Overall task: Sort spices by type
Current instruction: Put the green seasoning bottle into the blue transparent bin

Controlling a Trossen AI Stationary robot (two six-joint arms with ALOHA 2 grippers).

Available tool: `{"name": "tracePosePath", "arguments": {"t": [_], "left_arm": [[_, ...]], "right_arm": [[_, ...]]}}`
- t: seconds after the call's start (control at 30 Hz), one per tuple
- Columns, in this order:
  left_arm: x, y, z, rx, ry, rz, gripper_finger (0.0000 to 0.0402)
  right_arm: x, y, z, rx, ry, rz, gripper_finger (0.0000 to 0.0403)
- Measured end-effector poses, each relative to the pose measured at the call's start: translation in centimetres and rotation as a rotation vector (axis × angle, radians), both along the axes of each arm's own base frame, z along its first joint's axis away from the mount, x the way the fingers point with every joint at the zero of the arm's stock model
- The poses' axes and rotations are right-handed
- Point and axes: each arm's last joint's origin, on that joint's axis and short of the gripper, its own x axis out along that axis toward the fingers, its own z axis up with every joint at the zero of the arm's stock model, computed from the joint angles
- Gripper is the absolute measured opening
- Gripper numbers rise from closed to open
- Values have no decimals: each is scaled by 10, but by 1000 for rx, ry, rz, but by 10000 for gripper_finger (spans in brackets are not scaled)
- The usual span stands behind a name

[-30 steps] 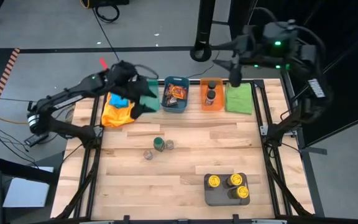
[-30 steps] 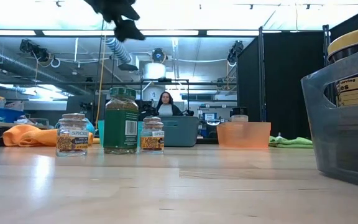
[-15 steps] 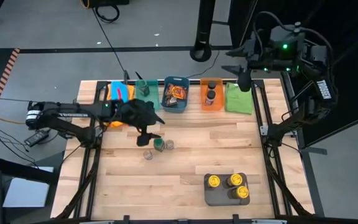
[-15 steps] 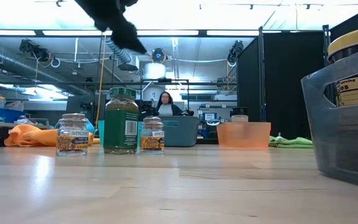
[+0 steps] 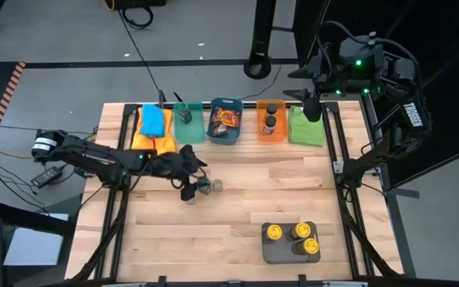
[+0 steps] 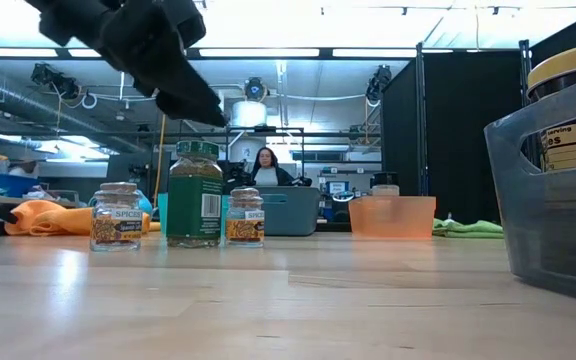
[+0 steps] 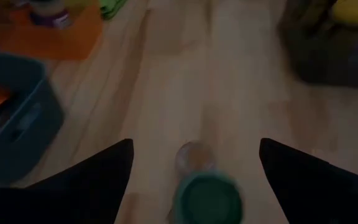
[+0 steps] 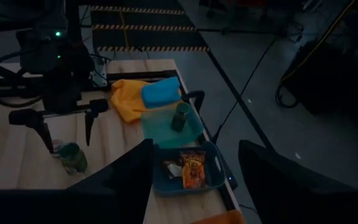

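Observation:
A green-lidded spice jar (image 5: 203, 185) stands upright on the table's middle left, with two small grey-lidded jars (image 5: 217, 185) (image 5: 190, 197) beside it. All three show in the low view, the green-lidded one (image 6: 195, 195) tallest. My left gripper (image 5: 195, 178) is open and hovers just above the green-lidded jar (image 7: 207, 199), touching nothing. It also shows in the low view (image 6: 193, 100). My right gripper (image 8: 196, 146) is open and empty, high over the table's far right edge (image 5: 309, 104).
Along the far edge lie a yellow cloth (image 5: 150, 142) and a green cloth (image 5: 307, 126). Between them stand a teal bin (image 5: 190, 132) holding a jar, a blue bin (image 5: 225, 135) holding packets and an orange bin (image 5: 271, 134) holding dark-lidded jars. A grey bin (image 5: 281, 251) with three yellow-lidded jars stands near right.
My left gripper has swung from over the far-left bins toward the near edge and down, and now hovers just above the green-lidded jar. The jars have stayed where they were.

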Motion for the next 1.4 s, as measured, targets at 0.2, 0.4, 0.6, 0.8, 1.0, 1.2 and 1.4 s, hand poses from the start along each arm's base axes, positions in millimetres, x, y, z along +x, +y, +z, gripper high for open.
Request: {"name": "tracePosePath", "arguments": {"t": [0.2, 0.4, 0.6, 0.8, 1.0, 1.2, 1.4], "left_arm": [[-5, -9, -15, -10, -38, 41, 355], [-11, -12, -28, -42, -109, 92, 355], [-13, -14, -36, -8, -107, 108, 355], [-9, -16, -43, -3, -119, 113, 355], [-6, -22, -53, 3, -83, 93, 355], [-3, -27, -59, 16, -83, 127, 353], [-6, -26, -64, 25, -68, 133, 307]], "right_arm": [[0, 0, 0, 0, 0, 0, 241], [0, 0, 0, 0, 0, -1, 239], [0, 0, 0, 0, 0, -1, 238], [0, 0, 0, 9, -3, -7, 238], [0, -1, 0, 9, -4, -10, 236], [0, -1, 0, 21, -8, -17, 236], [0, -1, 0, 22, -8, -18, 233]]}}
